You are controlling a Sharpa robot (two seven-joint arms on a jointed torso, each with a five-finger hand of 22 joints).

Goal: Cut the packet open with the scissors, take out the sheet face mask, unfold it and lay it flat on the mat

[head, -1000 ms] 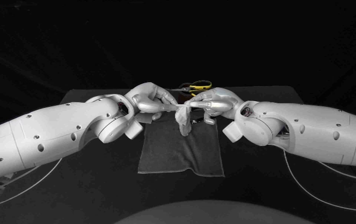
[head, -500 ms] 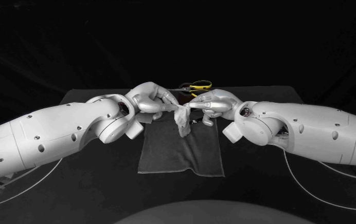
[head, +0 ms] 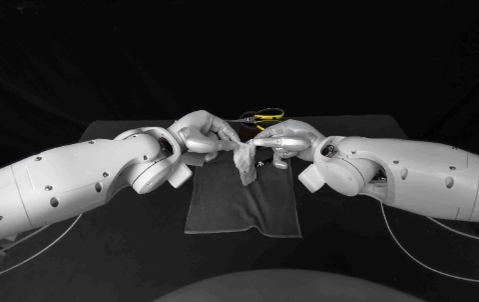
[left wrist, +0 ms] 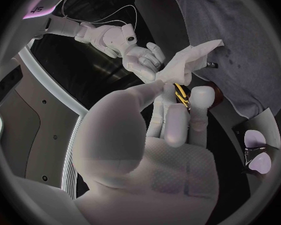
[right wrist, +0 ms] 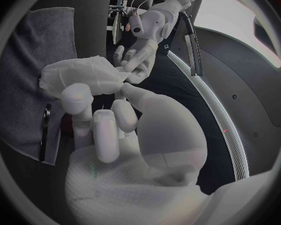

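So the left hand [head: 203, 132] and right hand [head: 284, 139] are both pinching the crumpled mask [head: 246, 158] over the mat [head: 244, 208], with the scissors [head: 262, 116] behind.

White mask [head: 246, 163], grey mat [head: 244, 208], yellow-handled scissors [head: 266, 115], black table [head: 349, 125].

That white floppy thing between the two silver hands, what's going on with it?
The robot's left hand and right hand each pinch an end of a white sheet face mask, holding it up over a dark grey cloth mat. The mask hangs crumpled and is not yet spread out or laid flat. A pair of yellow-handled scissors lies beyond the hands, and neither hand touches it.
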